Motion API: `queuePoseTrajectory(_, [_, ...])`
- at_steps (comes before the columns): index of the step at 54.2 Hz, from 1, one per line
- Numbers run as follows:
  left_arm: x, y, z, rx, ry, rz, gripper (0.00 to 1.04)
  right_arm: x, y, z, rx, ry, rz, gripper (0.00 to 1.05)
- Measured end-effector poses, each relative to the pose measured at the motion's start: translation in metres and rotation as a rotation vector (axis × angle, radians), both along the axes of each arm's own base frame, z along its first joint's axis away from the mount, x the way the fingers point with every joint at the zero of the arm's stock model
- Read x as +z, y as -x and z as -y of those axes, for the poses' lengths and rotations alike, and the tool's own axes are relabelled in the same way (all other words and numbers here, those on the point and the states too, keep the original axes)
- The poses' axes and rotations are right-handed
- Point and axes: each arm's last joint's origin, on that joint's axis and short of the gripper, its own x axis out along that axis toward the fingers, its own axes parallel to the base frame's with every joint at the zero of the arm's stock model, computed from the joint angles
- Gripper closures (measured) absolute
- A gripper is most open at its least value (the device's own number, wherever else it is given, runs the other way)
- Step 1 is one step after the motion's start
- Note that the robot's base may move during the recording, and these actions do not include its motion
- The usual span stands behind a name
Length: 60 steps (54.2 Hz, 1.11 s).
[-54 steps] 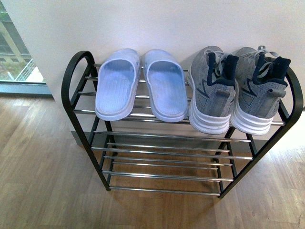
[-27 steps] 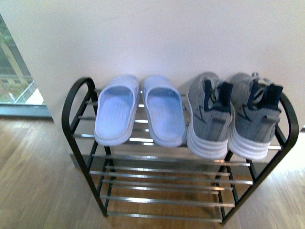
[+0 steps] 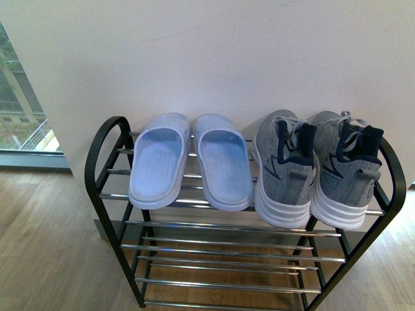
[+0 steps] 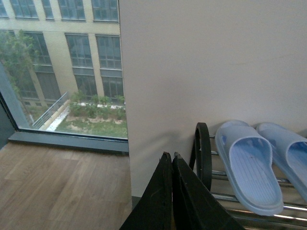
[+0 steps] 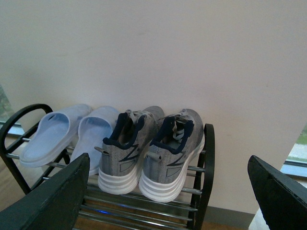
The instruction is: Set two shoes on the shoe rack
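Two grey knit shoes with thick white soles stand side by side, heels toward me, on the right half of the top tier of the black shoe rack (image 3: 97,165): one shoe (image 3: 283,175) on the left, the other (image 3: 347,178) by the right arch. The right wrist view shows the same pair (image 5: 125,151) (image 5: 169,155) on the rack (image 5: 208,158). My right gripper (image 5: 168,191) is open, back from the rack, nothing between its fingers. My left gripper (image 4: 169,155) is shut and empty, beside the rack's left arch (image 4: 202,153). Neither gripper shows in the front view.
A pair of pale blue slide sandals (image 3: 159,168) (image 3: 224,168) fills the left half of the top tier. Two lower tiers of chrome bars (image 3: 227,249) hold nothing. A white wall stands right behind the rack. A floor-level window (image 3: 23,110) is at left, over wood flooring.
The front view has tilted up and drawn back a little, so the rack and shoes sit lower in the picture. The shoes and sandals have not shifted on the rack.
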Motion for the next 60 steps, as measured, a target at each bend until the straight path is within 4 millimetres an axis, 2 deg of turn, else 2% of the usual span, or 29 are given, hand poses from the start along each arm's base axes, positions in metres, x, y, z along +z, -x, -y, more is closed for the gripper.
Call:
queuePoseTrajectory(34, [0.006,0.032,0.000,-0.003,0.000,0.021,1.04,0.000,0.000,0.000,-0.001,0.000,0.000,0.09])
queuePoseTrajectory(60, [0.007,0.045,0.000,-0.003,0.000,0.025,1.04,0.000,0.000,0.000,0.000,0.000,0.000,0.09])
